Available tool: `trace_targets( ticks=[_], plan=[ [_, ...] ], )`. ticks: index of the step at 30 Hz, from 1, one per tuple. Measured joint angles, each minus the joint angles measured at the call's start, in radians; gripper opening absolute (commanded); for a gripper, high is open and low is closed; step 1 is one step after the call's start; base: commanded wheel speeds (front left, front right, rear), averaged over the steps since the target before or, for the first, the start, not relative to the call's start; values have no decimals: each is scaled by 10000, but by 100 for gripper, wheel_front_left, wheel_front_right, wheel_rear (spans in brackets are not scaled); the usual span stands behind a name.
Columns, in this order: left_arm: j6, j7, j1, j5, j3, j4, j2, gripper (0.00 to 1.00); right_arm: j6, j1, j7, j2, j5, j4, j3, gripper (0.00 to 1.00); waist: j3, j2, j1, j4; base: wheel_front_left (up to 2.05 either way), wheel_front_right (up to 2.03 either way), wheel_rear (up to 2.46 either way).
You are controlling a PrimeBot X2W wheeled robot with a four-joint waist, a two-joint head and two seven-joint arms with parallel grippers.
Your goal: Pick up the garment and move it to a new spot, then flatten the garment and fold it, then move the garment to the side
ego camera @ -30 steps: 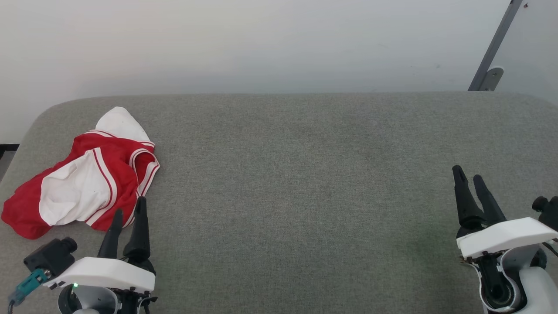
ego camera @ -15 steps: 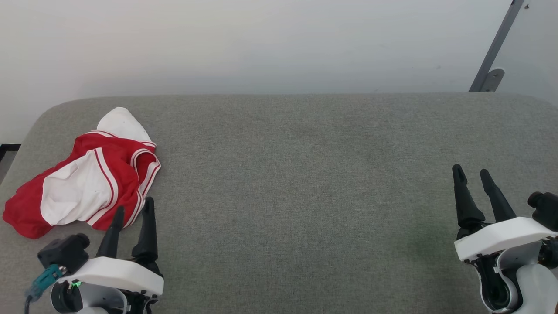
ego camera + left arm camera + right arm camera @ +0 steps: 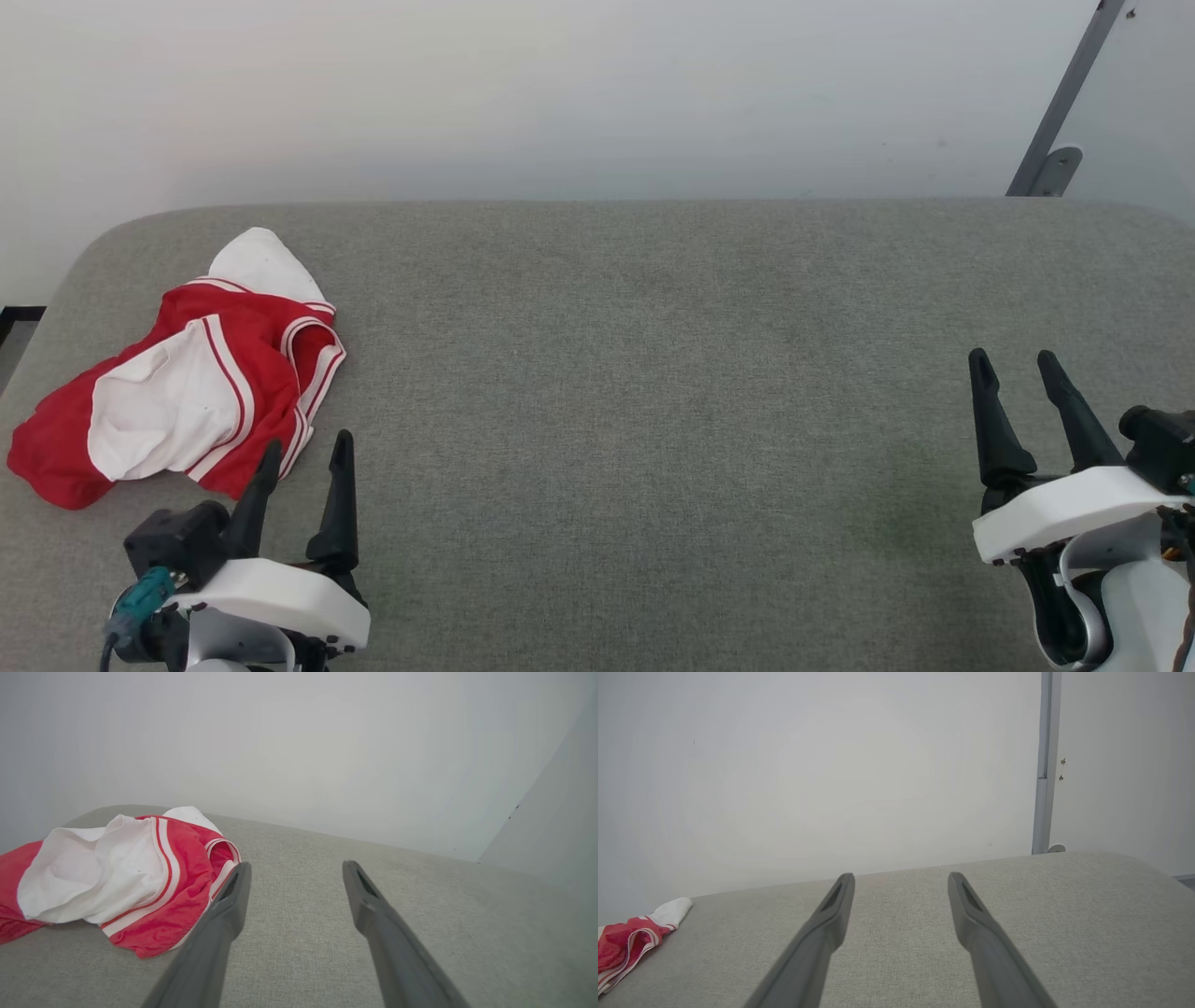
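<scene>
The garment (image 3: 187,383) is a crumpled red jersey with white panels and red-and-white striped trim, lying in a heap at the table's far left. My left gripper (image 3: 308,446) stands open just below and right of the heap's near edge, nothing between its fingers. From the left wrist, the garment (image 3: 121,877) lies left of the spread left gripper (image 3: 295,868), whose left finger tip is near the red hem. My right gripper (image 3: 1015,359) is open at the lower right, far from the cloth. In the right wrist view the right gripper (image 3: 901,877) points over bare table, the garment (image 3: 630,940) at far left.
The grey fabric-covered table (image 3: 653,373) with rounded corners stretches wide between the grippers. A white wall (image 3: 560,93) rises directly behind it. A grey metal bar with a bracket (image 3: 1055,140) leans at the back right corner.
My left gripper has shifted right and slightly toward me, away from the garment's edge, and it has turned, its fingers still wide apart. The right gripper has also turned. The garment lies unmoved.
</scene>
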Motion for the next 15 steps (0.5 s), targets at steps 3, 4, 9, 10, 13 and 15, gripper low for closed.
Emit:
trace_targets(
  ticks=[3, 4, 9, 10, 13, 15],
  plan=[
    [56, -48, 0, 309, -63, 0, 13, 100, 0, 0, -54, -23, -301, -27, -35, 100, 0, 0, 1, 21, 0, 0, 0],
    [73, -88, 0, 378, -79, 0, 12, 100, 0, 1, -100, -27, -420, -35, -52, 100, 0, 0, 0, 27, 0, 0, 0],
    [88, -184, -1, 704, -136, 13, 12, 100, 0, 5, -213, -8, -807, -121, -184, 100, 6, 0, 0, 59, 0, 0, 0],
    [88, -219, -1, 798, -142, 17, 10, 100, 0, 9, -234, -4, -867, -146, -203, 100, 7, 0, 0, 69, 0, 0, 0],
    [88, -274, -3, 1020, -144, 52, 8, 100, 2, 18, -293, -2, -1093, -207, -224, 100, 15, 0, 0, 92, 0, 0, 0],
    [61, -347, -5, 1127, -123, 113, -10, 100, 2, 33, -360, 52, -1110, -299, -303, 100, 19, 0, 0, 114, 0, 0, 0]
  ],
)
